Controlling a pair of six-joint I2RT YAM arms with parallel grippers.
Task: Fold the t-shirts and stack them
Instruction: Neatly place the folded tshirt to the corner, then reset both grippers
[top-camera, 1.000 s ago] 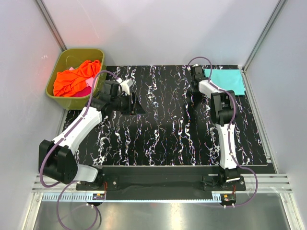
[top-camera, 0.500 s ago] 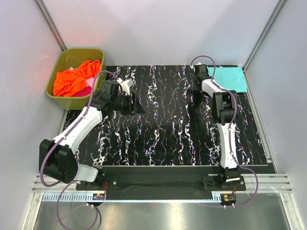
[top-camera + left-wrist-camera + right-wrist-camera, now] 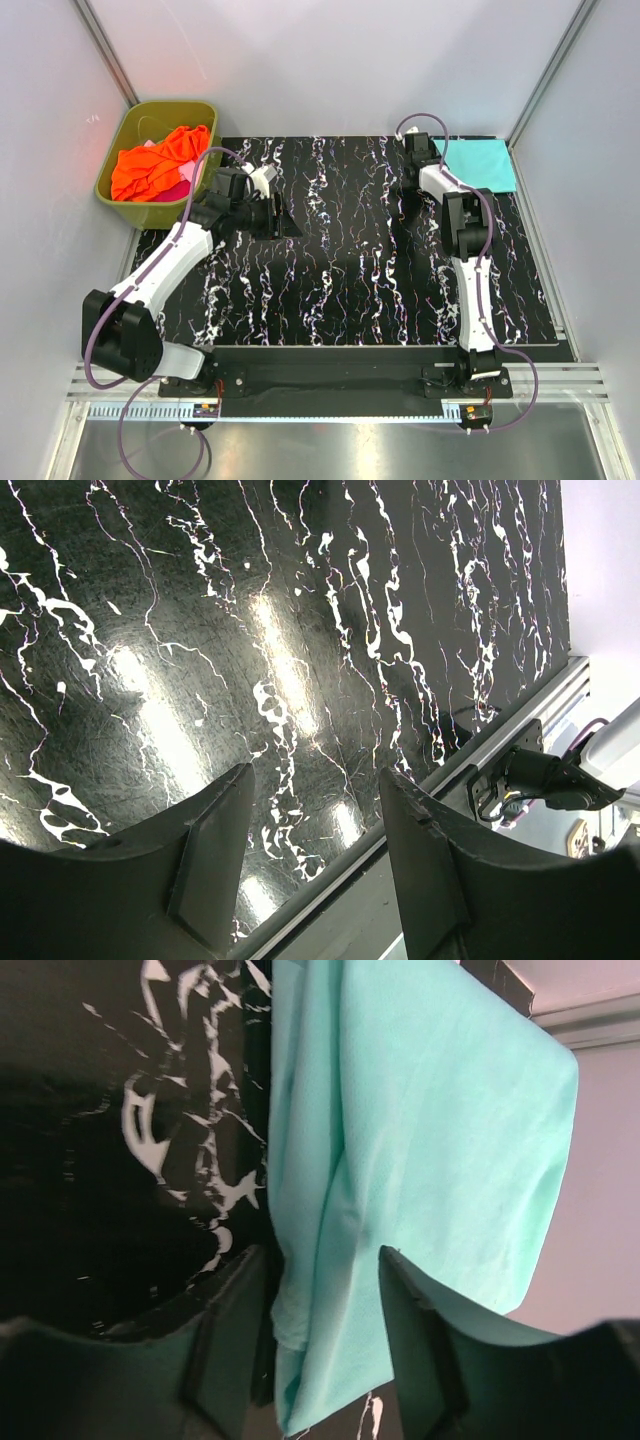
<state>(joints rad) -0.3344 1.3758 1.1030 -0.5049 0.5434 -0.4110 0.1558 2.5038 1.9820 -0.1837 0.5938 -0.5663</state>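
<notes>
Overhead, two robot arms work a black marbled mat (image 3: 340, 290); one shirt lies folded, two wait in a tub (image 3: 170, 112).
The olive tub sits off the mat's far left corner, holding a crumpled orange shirt (image 3: 155, 165) over a pink shirt (image 3: 180, 190). A teal shirt (image 3: 482, 165) lies flat in the far right corner, long axis running left to right. The right claw (image 3: 320, 1270) is at its left edge, fingers apart, the hem showing between them, apparently unpinched. The left claw (image 3: 315, 790), fingers wide apart and empty, hovers over the mat just right of the tub, so the left arm looks better placed for the next shirt.
</notes>
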